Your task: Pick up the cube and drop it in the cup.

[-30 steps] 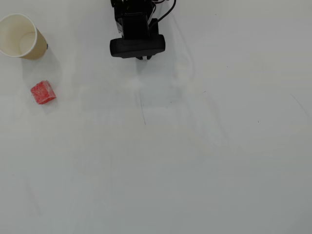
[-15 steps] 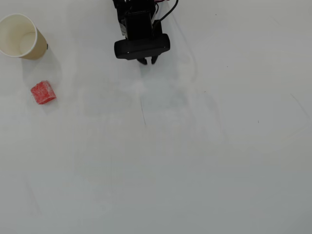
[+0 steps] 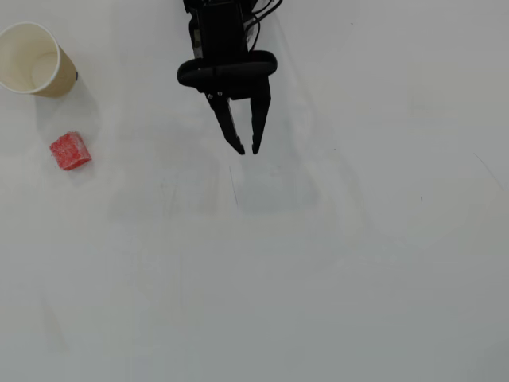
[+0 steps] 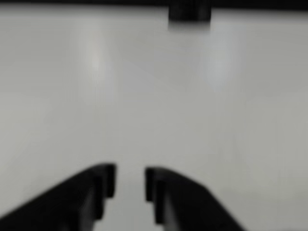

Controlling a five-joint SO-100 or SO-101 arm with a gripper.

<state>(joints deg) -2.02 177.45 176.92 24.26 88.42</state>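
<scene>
The black gripper (image 3: 247,150) hangs with fingers (image 4: 101,185) narrowly apart, seemingly empty; the cube (image 3: 70,150) lies just below the cup (image 3: 33,60).

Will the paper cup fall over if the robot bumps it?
Probably, yes. The cup looks like thin, empty paper, so likely light and easy to tip or slide. Once on its side, its round wall might let it roll. The cube lies outside it.

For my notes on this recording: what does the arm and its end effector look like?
The arm is all black, a boxy body with thin dark cables beside it near the top edge of the overhead view. A rounded black crossbar spans its width above the end effector, whose two plain black fingers taper to narrow tips. No markings visible. The blurred wrist view shows both fingers matte black.
</scene>
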